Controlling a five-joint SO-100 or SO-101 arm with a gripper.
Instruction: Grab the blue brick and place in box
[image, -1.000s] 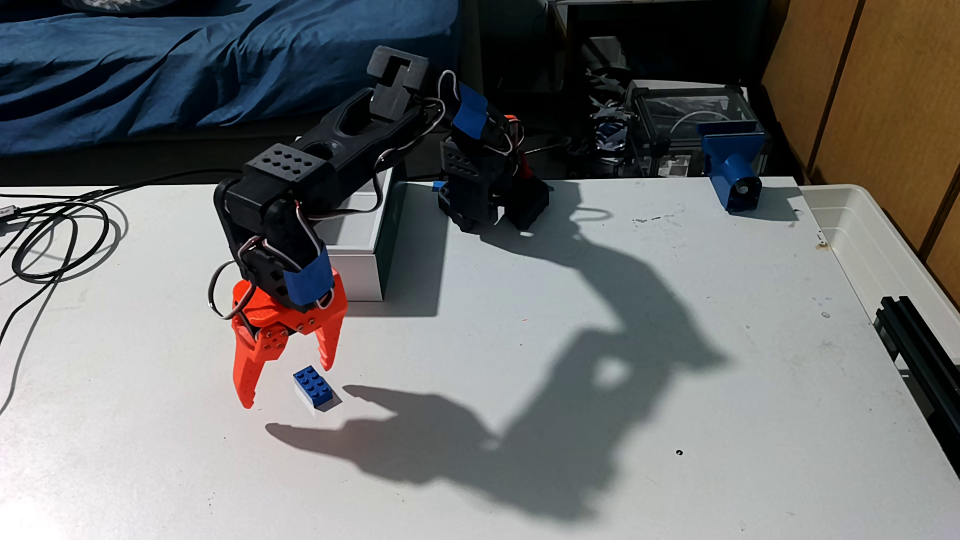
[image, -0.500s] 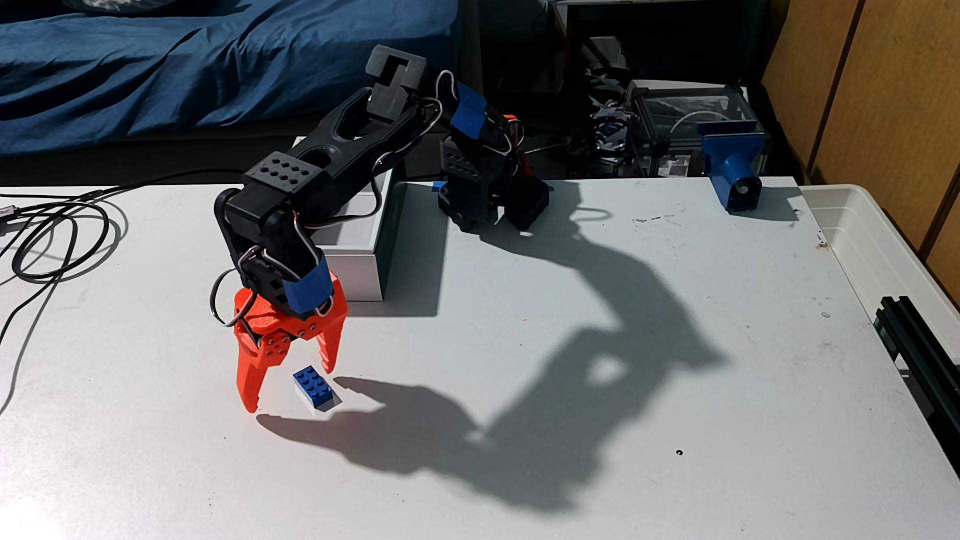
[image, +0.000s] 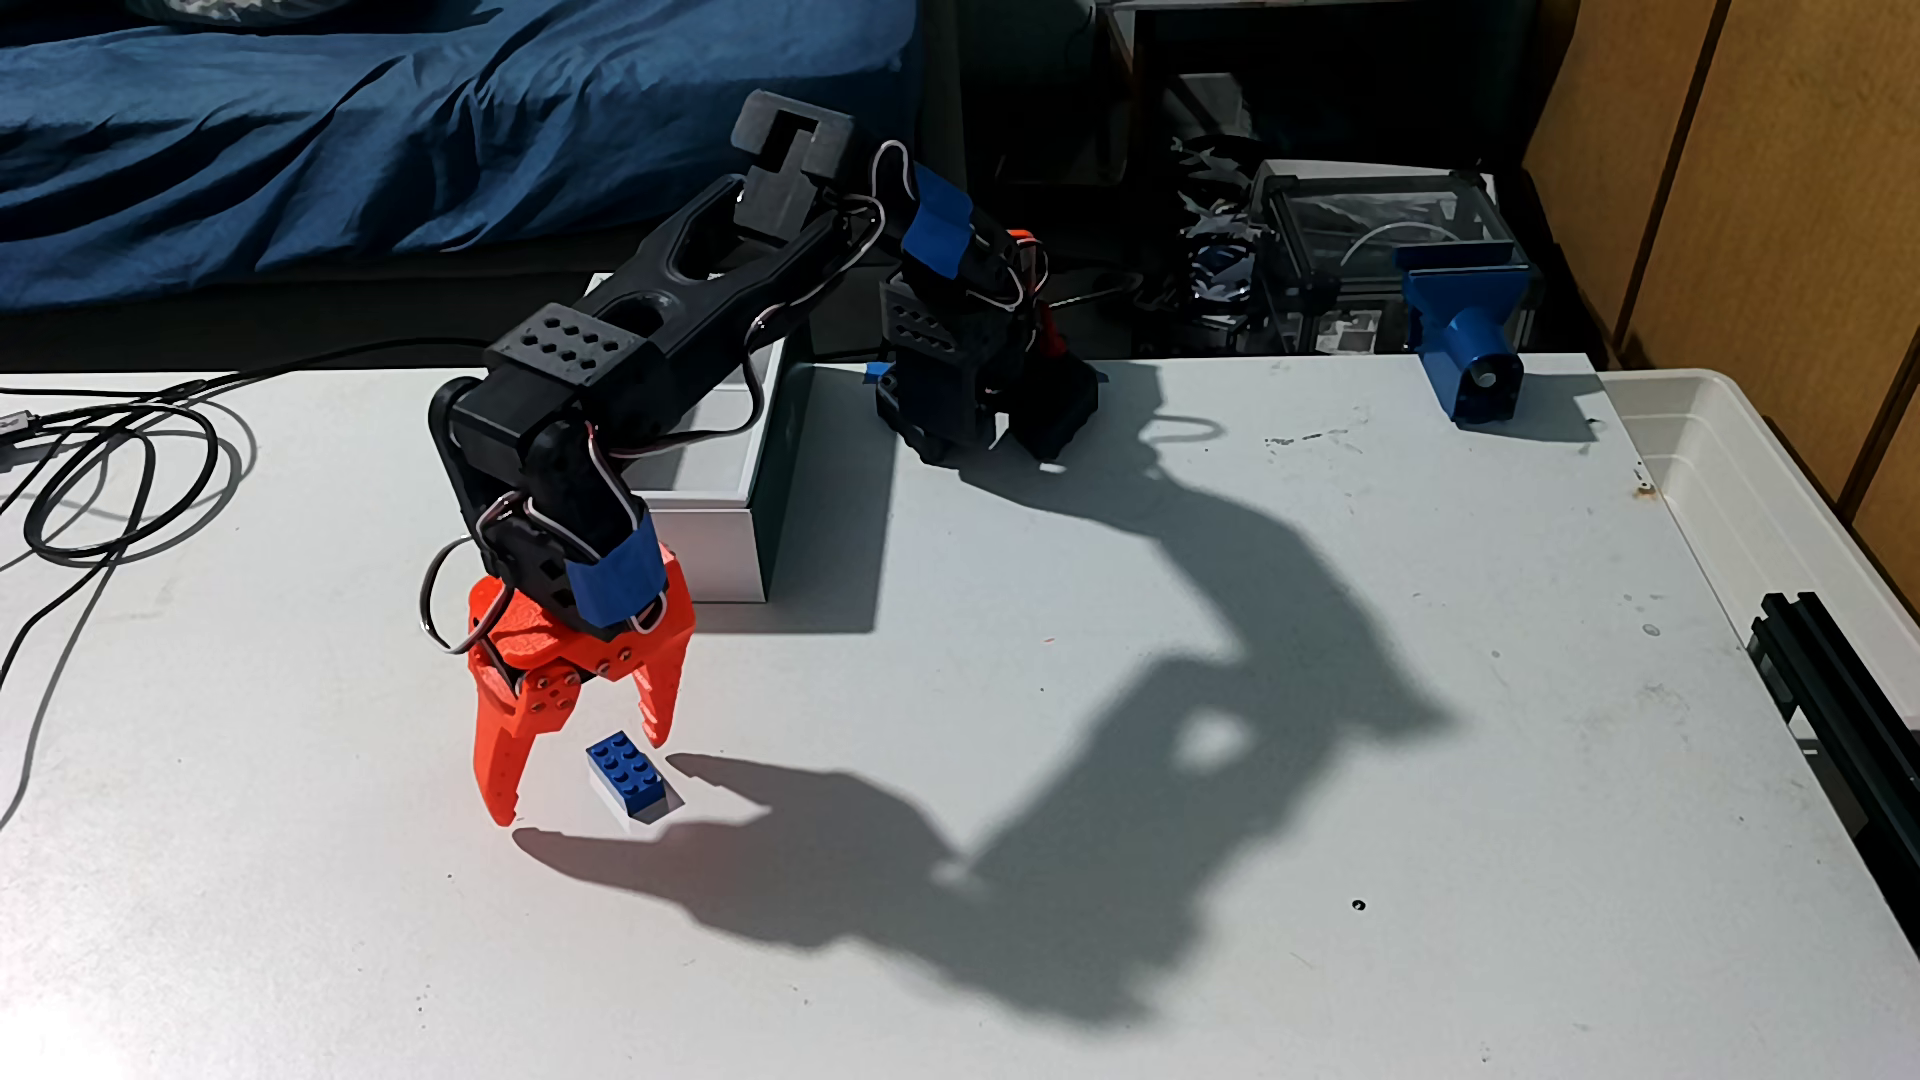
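**Grasp not yet made — brick on table, box unfilled**

Your orange gripper (image: 582, 774) hangs spread wide, fingers pointing down and holding nothing. The blue brick (image: 630, 775) lies studs-up on the white table (image: 1143, 727), between the two fingers; the far fingertip looks just beside its upper corner, the near one a little apart. Whether either tip touches the table cannot be told. The box (image: 727, 498) stands behind the gripper, open-topped, partly hidden by the black arm (image: 665, 312). Judged progress: approach done. Left to you — close on the brick, lift, carry back over the box wall, release.
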